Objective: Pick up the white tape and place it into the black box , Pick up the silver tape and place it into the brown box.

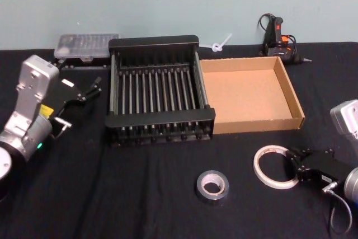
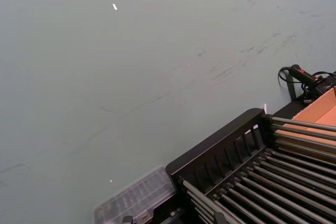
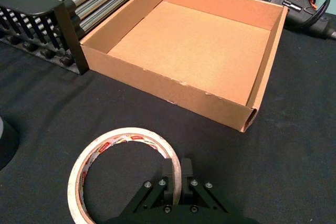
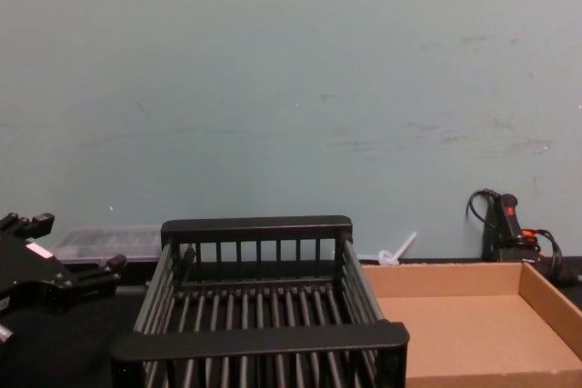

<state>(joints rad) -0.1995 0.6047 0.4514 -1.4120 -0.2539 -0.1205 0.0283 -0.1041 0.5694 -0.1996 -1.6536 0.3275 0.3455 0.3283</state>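
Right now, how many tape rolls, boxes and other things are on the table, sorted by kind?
Tape rolls: 2, white tape, silver tape
Boxes: 2, black box, brown box
Clear plastic case: 1
Glue gun: 1
White plastic item: 1
Total: 7

No legible text in any view. White tape (image 3: 124, 169): reddish printing runs along the inner liner of the ring, seen in the right wrist view, but the characters cannot be made out. Left arm: small white sticker on the black bracket near the left hand (image 1: 89, 90); nothing on it can be read. Black box (image 1: 158, 90), brown box (image 1: 250, 93), silver tape (image 1: 212, 185): no markings, labels or numbers visible on them.
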